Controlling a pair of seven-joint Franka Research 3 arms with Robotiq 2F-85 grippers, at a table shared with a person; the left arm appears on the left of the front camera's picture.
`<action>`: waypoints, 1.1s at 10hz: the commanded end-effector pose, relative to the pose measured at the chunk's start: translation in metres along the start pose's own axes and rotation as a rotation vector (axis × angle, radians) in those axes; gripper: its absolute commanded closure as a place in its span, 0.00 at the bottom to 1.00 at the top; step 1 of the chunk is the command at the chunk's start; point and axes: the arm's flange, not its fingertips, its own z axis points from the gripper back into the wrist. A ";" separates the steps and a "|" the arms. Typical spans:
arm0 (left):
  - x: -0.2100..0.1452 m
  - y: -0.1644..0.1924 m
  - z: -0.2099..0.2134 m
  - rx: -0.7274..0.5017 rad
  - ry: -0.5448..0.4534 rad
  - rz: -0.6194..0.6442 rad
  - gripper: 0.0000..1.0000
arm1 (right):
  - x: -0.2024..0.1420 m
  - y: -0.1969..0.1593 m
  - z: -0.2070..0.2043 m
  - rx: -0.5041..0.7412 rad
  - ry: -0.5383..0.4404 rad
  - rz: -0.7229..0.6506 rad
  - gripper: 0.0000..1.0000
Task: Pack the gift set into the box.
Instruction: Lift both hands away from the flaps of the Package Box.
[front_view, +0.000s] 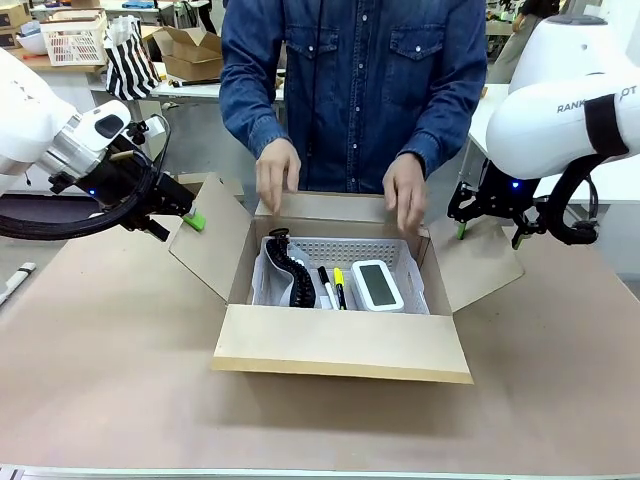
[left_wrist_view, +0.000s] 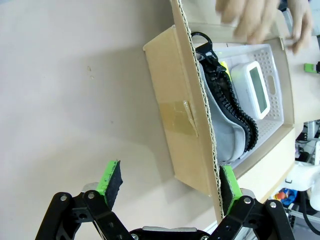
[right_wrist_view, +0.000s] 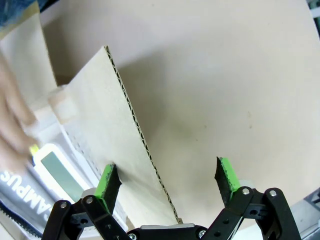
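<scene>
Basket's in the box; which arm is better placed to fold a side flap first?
Probably left: the left gripper, open, sits at the left flap, while the person's hand hovers near the right flap.

White lattice crate (front_view: 75, 40) far back left; striped bag (front_view: 132, 65) beside it; open carton (front_view: 195, 60) beyond.

Person's hands (left_wrist_view: 250, 20) motion-blurred, basket (front_view: 340, 246) near side hidden behind box (front_view: 340, 345) front wall; pens (front_view: 339, 287) lower ends too

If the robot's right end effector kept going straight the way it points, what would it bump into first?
Most likely the box's side flap. Its edge stands between the open fingers of the right end effector, so it would meet cardboard first. Depth is hard to judge here.
</scene>
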 end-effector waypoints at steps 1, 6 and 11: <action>0.001 -0.002 0.003 0.016 0.008 0.008 0.00 | 0.002 -0.001 0.004 -0.016 -0.008 -0.003 0.00; 0.001 -0.002 0.003 0.016 0.008 0.008 0.00 | 0.002 -0.001 0.004 -0.016 -0.008 -0.003 0.00; 0.001 -0.002 0.003 0.016 0.008 0.008 0.00 | 0.002 -0.001 0.004 -0.016 -0.008 -0.003 0.00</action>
